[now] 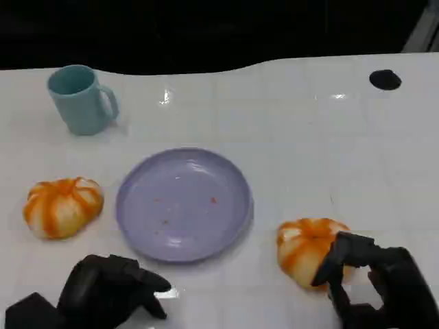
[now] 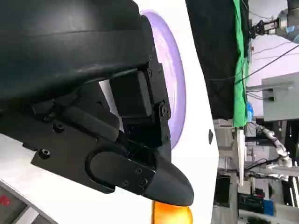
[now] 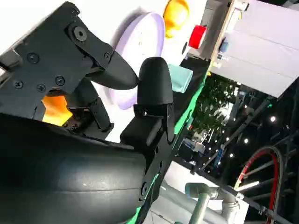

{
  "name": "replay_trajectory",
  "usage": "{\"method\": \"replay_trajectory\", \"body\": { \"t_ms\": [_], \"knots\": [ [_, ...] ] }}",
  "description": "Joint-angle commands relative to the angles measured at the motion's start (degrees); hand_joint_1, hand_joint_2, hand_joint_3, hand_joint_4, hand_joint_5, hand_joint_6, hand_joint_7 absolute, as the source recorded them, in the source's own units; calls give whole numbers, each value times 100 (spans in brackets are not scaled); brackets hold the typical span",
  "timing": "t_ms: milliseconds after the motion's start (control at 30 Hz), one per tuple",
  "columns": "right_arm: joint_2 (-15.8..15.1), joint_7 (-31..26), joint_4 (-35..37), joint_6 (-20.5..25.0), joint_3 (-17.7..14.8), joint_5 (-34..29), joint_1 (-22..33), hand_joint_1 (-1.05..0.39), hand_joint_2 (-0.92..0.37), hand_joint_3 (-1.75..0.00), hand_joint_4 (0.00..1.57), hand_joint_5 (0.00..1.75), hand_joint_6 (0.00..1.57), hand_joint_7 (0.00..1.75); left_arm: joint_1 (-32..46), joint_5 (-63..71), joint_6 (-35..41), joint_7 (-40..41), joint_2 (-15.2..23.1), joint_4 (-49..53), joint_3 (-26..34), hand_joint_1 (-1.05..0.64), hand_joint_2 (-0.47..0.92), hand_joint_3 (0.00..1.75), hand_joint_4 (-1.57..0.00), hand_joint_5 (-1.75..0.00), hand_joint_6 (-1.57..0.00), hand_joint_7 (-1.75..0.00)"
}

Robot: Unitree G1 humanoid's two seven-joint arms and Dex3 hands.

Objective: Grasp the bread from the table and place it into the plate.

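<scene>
Two orange-and-white bread rolls lie on the white table. One bread lies left of the purple plate. The other bread lies right of the plate, still on the table. My right hand is at this bread's near right side; its fingers are closed and overlap the bread's edge. My left hand hovers near the table's front edge, below the plate, holding nothing.
A light blue mug stands at the back left. A small black spot marks the table at the back right. The plate holds only a few crumbs. A red object shows beyond the table in the right wrist view.
</scene>
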Motion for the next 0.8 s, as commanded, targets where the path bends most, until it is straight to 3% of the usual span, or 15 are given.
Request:
{"method": "replay_trajectory", "body": {
  "t_ms": [33,800],
  "knots": [
    [-52,-5,-3,-50,-29,38,7,-15,-29,-144,89,175,85,134,-7,-39,-56,-33,96,-23,35,-105,92,8,-134,-93,-157,-22],
    [-57,48,3,-38,-23,71,16,-16,-29,-144,88,175,85,135,2,-22,1,-4,89,-52,17,-105,92,7,-134,-93,-157,-21]
  ]
}}
